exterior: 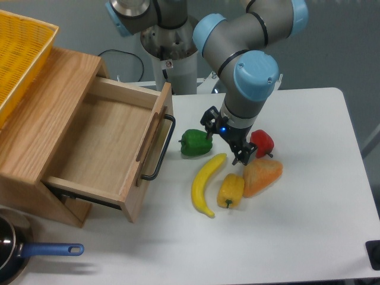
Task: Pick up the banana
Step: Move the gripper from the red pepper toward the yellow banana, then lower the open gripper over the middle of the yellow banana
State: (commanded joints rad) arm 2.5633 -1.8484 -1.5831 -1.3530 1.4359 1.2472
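The banana (205, 184) is long, curved and bright yellow, lying on the white table (297, 237) with its upper tip near the green pepper. My gripper (224, 145) hangs open well above the banana's upper end, one fingertip beside the green pepper (195, 143) and the other near the red pepper (262, 143). Nothing is between its fingers.
A yellow pepper (231, 190) and an orange wedge-shaped food item lie right of the banana. An open wooden drawer (104, 145) with a black handle stands at the left, with a yellow basket (18, 53) on top. A blue-handled pan (24, 252) sits at the bottom left.
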